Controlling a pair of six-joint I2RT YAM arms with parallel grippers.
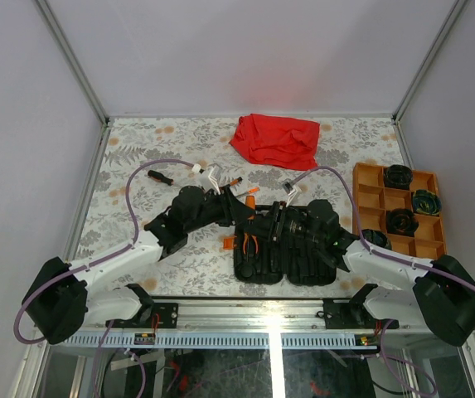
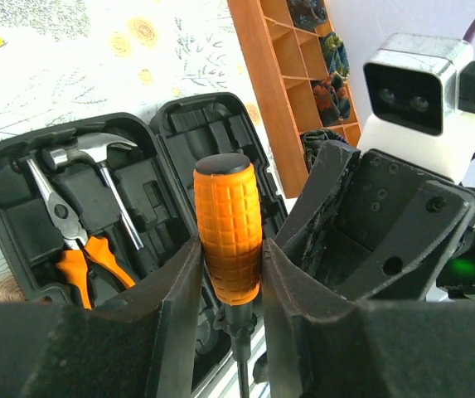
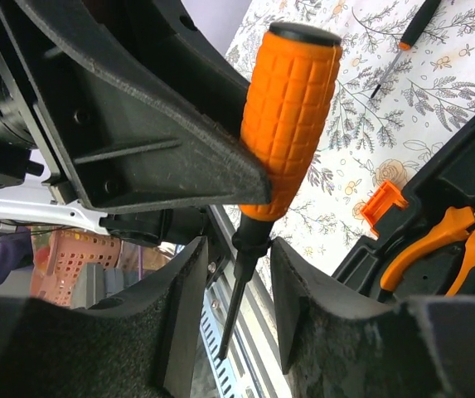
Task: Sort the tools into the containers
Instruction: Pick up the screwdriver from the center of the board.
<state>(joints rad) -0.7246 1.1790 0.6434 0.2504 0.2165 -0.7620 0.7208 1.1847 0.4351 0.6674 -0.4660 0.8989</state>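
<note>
My left gripper point(image 2: 230, 274) is shut on the orange ribbed handle of a screwdriver point(image 2: 229, 224), which hangs shaft down over the open black case point(image 2: 212, 124). My right gripper point(image 3: 239, 274) stands open around the same screwdriver point(image 3: 291, 116), with its fingers on either side of the black collar below the handle and a gap on each side. A hammer point(image 2: 88, 153) and orange-handled pliers point(image 2: 79, 240) lie in the case. In the top view both grippers meet above the case point(image 1: 295, 265). The orange divided tray point(image 1: 361, 199) sits to the right.
A red cloth point(image 1: 276, 139) lies at the back middle. A small black-handled screwdriver point(image 1: 160, 177) lies on the floral table at the left. The tray holds dark coiled items point(image 1: 401, 220) in some compartments. The case's orange latch point(image 3: 382, 203) sticks out at its edge.
</note>
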